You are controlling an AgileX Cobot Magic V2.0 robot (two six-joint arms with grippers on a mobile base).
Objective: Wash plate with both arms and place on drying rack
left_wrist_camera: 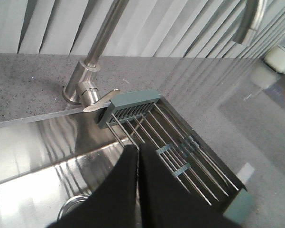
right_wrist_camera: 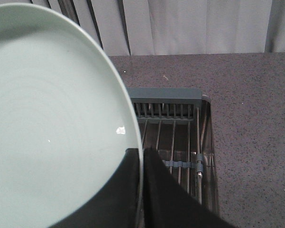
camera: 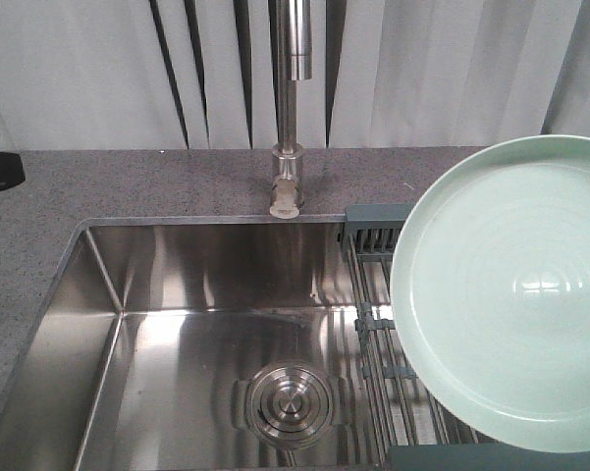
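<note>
Nearest in the right wrist view, the right gripper [right_wrist_camera: 142, 152] has its two black fingers [right_wrist_camera: 125, 190] pinching the rim of the plate [right_wrist_camera: 52, 118]; the thin edge goes between them. The plate is pale mint green and glossy, with faint rings, and it fills the left part of that view. In the left wrist view, the left gripper [left_wrist_camera: 138, 149] has its fingers [left_wrist_camera: 118, 190] pressed together, with only a thin line between them, and it holds nothing.

In the front view the plate [camera: 510, 294] is at the right side of the scene, tilted up so that its inside faces the camera. It is in front of the drying rack [camera: 373, 231] and hides most of it (I cannot tell if its lower edge touches the rods). The rack lies flat over the right part of the sink [camera: 177, 265], with grey-blue bars at its near and far ends.

To the left of the rack, the round steel drain [camera: 290, 397] sits in the sink floor. Behind the sink, the faucet [camera: 290, 98] stands on the speckled grey countertop [camera: 128, 182], just beside the far left corner of the rack. Farthest is a pale pleated curtain [camera: 79, 69].
</note>
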